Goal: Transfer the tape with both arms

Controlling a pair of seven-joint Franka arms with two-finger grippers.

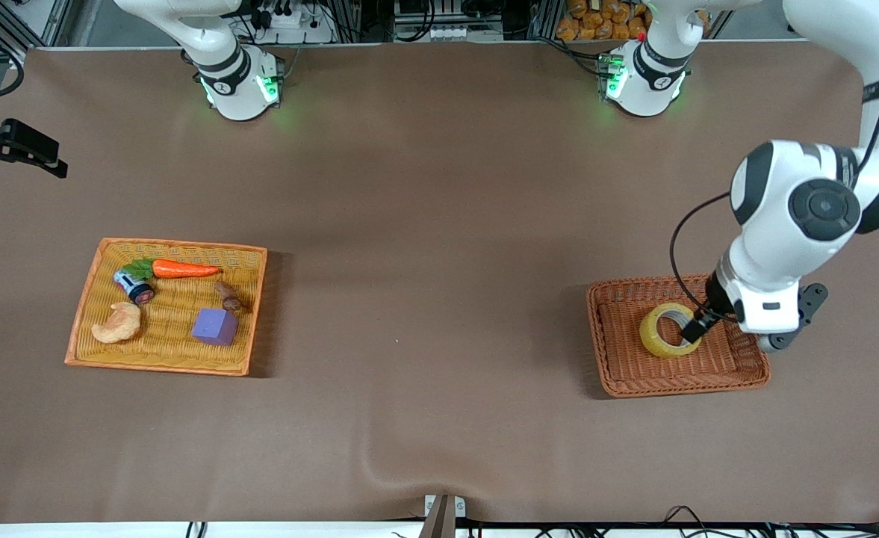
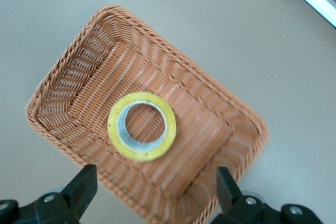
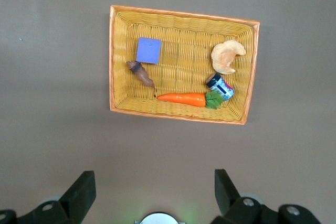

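Observation:
The tape (image 1: 667, 330), a yellowish ring with a grey core, lies on the floor of a brown wicker basket (image 1: 633, 373) toward the left arm's end of the table. My left gripper (image 1: 697, 327) moves well above the basket and the ring, open and holding nothing. In the left wrist view the tape (image 2: 142, 125) lies free in the basket (image 2: 68, 77), and my left gripper (image 2: 155, 176) has its fingers spread wide over the basket's rim. My right gripper (image 3: 152, 182) waits open and empty high above bare table, at the left edge of the front view.
A yellow wicker tray (image 1: 88, 299) toward the right arm's end holds a carrot (image 1: 184, 269), a purple cube (image 1: 215, 326), a croissant (image 1: 118, 323), a small can (image 1: 134, 286) and a brown piece (image 1: 228, 297). My black right gripper juts in at that table edge.

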